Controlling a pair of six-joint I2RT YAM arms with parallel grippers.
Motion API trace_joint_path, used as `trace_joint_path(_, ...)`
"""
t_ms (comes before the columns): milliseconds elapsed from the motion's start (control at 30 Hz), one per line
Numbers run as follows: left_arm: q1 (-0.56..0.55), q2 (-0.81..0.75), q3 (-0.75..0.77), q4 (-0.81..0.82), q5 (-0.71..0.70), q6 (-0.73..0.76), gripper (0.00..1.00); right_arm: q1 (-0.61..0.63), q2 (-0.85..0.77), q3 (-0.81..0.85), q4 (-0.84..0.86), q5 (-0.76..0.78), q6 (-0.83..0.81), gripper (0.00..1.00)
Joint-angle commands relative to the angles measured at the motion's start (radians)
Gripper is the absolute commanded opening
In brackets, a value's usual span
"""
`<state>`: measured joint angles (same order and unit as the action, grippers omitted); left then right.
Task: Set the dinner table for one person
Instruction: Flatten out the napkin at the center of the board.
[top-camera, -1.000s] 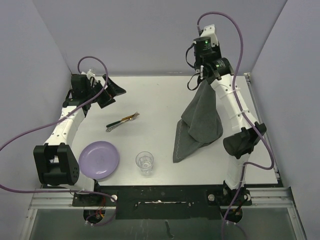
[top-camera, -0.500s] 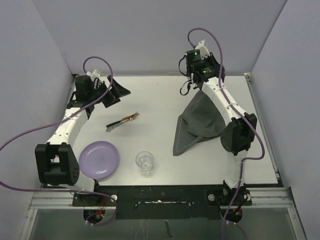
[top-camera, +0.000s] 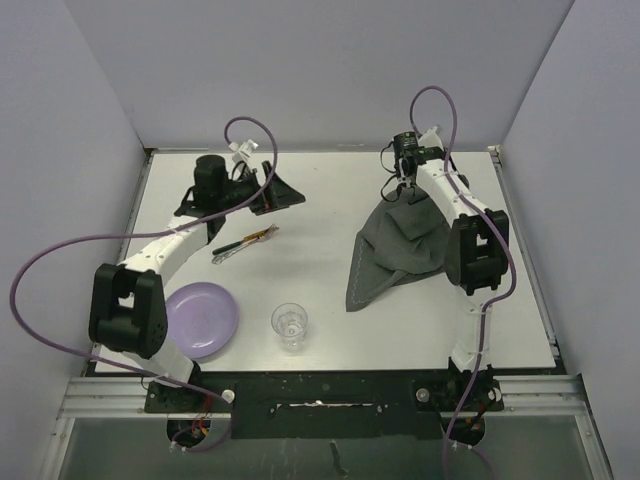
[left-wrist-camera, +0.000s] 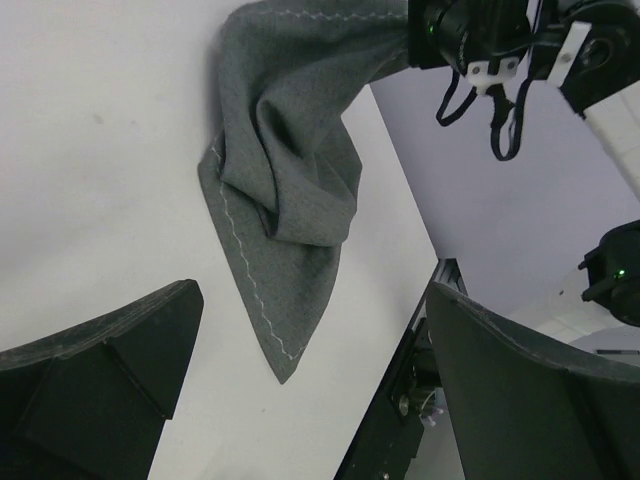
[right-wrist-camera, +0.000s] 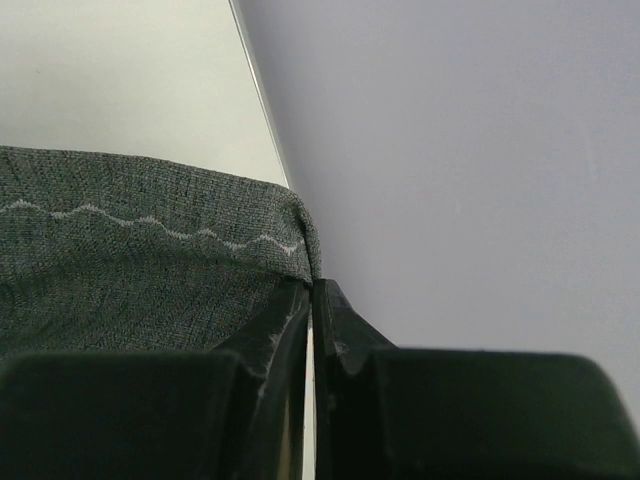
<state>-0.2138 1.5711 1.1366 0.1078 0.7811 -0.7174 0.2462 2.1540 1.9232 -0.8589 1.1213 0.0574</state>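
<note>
Grey placemat (top-camera: 400, 250), corner pinched in right tool (top-camera: 404, 192) at upper right: lower slowly, drawing it flat on bench (top-camera: 320, 200); left tool (top-camera: 285, 192) spread.

Table (top-camera: 320, 265): white, smooth, matt w/ faint sheen. Placemat (top-camera: 400, 245): dark grey woven cloth, coarse matt weave, white zigzag stitch along edge. Plate (top-camera: 198, 320): lilac, smooth, semi-gloss. Glass (top-camera: 290, 325): clear, glossy. Right fingers (right-wrist-camera: 265, 335): black, matt, prob. plastic.
</note>
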Motion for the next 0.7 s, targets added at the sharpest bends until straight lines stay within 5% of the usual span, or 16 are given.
trace_joint_path(0, -0.079, 0.139, 0.036, 0.164, 0.053, -0.04, 0.94, -0.004, -0.088, -0.016, -0.115, 0.077, 0.165, 0.0)
trace_joint_path(100, -0.093, 0.209, 0.031, 0.275, 0.091, -0.107, 0.93, -0.016, -0.11, -0.021, -0.234, 0.11, 0.285, 0.07)
trace_joint_path(200, -0.114, 0.243, 0.037, 0.316, 0.106, -0.123, 0.93, 0.006, -0.134, -0.034, -0.304, 0.087, 0.352, 0.44)
trace_joint_path(333, -0.16, 0.257, 0.09, 0.249, 0.101, -0.057, 0.93, 0.121, -0.207, -0.078, -0.26, 0.045, 0.349, 0.69)
trace_joint_path(533, -0.203, 0.322, 0.176, 0.226, 0.124, -0.014, 0.93, 0.226, -0.242, 0.012, -0.256, 0.043, 0.313, 0.74)
trace_joint_path(667, -0.227, 0.378, 0.226, 0.21, 0.134, -0.001, 0.9, 0.262, -0.346, -0.051, -0.126, -0.305, 0.207, 0.74)
